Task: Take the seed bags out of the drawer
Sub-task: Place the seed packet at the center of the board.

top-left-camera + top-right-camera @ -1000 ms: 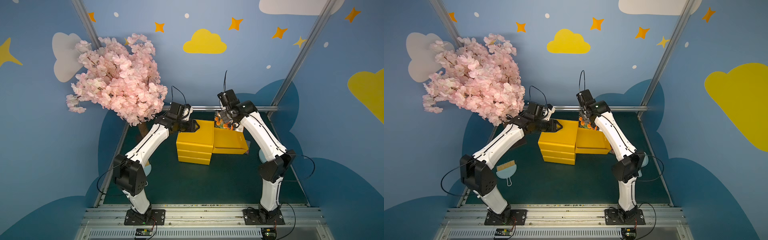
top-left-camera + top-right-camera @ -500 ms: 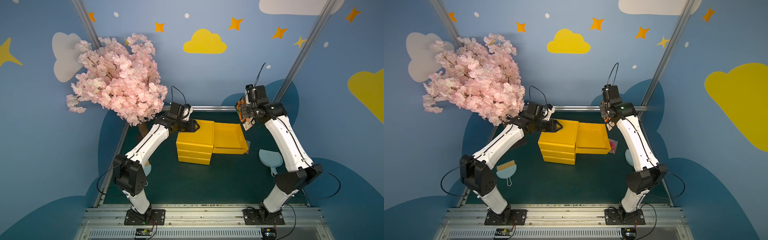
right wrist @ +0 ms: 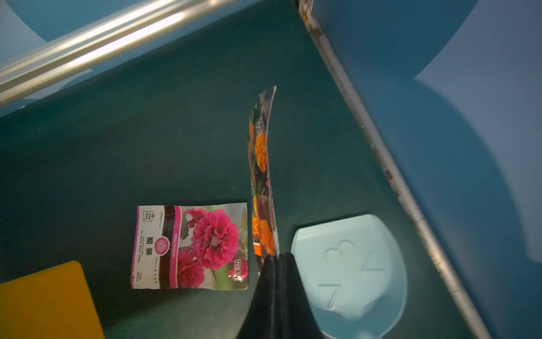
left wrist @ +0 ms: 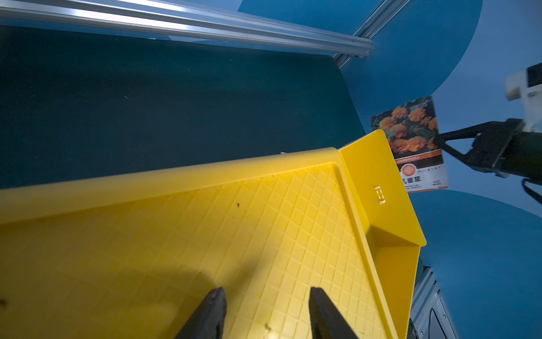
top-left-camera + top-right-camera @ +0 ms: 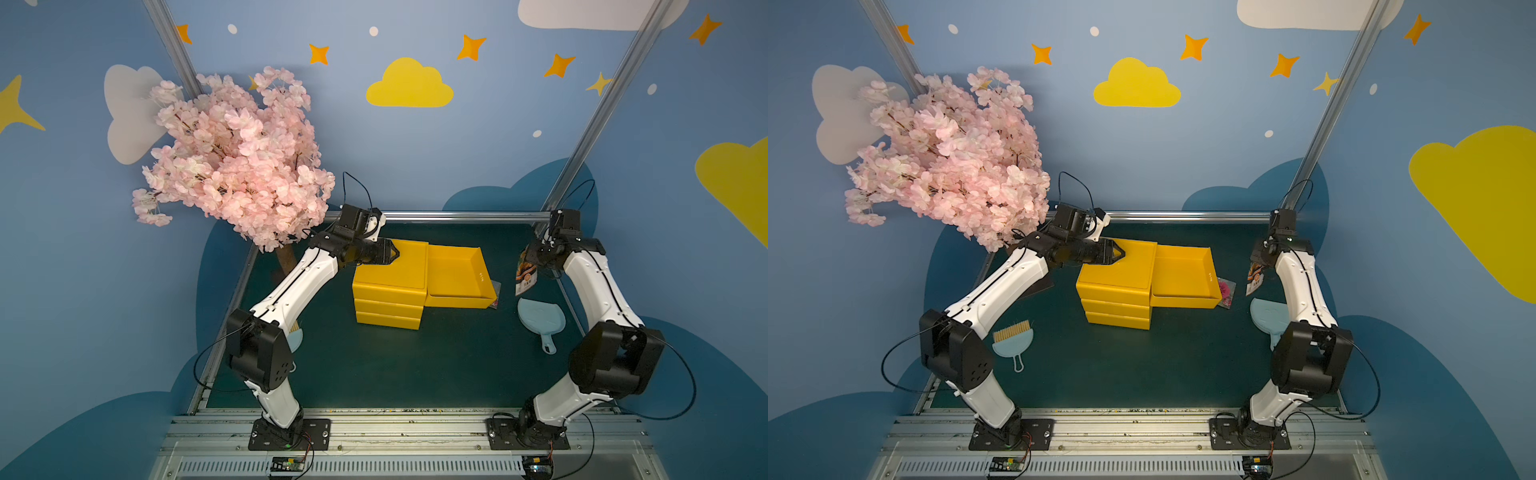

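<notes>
Orange seed bag [image 5: 525, 276] hangs pinched in my closed right gripper [image 3: 276, 257], right of the drawer [image 5: 459, 301]; I'd lower it beside the pink bag [image 3: 190, 246], clear of the dustpan [image 5: 540, 320]. My left gripper [image 4: 267, 293] gapes halfway, empty.

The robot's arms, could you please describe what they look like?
The left arm and right arm have white curved shells, black blocky joints and thin black looping cables. The left end effector and right end effector have black tapered fingers.
</notes>
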Controlling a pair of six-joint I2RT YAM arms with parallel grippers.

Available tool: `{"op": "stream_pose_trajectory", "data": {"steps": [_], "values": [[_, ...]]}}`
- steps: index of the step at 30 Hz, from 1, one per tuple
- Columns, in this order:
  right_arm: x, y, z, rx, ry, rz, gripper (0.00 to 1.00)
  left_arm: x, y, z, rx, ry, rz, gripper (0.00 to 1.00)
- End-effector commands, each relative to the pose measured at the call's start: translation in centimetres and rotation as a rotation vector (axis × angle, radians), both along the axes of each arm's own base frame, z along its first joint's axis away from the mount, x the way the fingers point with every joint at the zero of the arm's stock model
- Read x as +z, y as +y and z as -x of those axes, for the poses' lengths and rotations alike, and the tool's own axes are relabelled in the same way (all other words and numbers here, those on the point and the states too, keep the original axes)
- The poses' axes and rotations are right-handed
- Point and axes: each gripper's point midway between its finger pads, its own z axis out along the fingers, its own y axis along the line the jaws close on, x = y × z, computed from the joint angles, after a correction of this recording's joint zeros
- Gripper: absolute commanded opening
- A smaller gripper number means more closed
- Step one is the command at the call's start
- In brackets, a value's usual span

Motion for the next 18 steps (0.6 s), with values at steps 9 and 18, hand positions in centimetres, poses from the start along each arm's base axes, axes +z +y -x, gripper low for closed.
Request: {"op": "stream_pose_trajectory", "data": {"steps": [9, 18], "values": [[-3.8, 6.0, -2.5, 0.104, -0.004, -0.438, 0.00, -8.2, 2.5, 3.8, 0.025, 0.283, -0.164, 0.52], [-8.8, 6.7, -1.6, 0.109, 0.106, -0.498, 0.00, -8.1, 2.6, 3.8, 0.026, 0.280, -0.162, 0.52]]}}
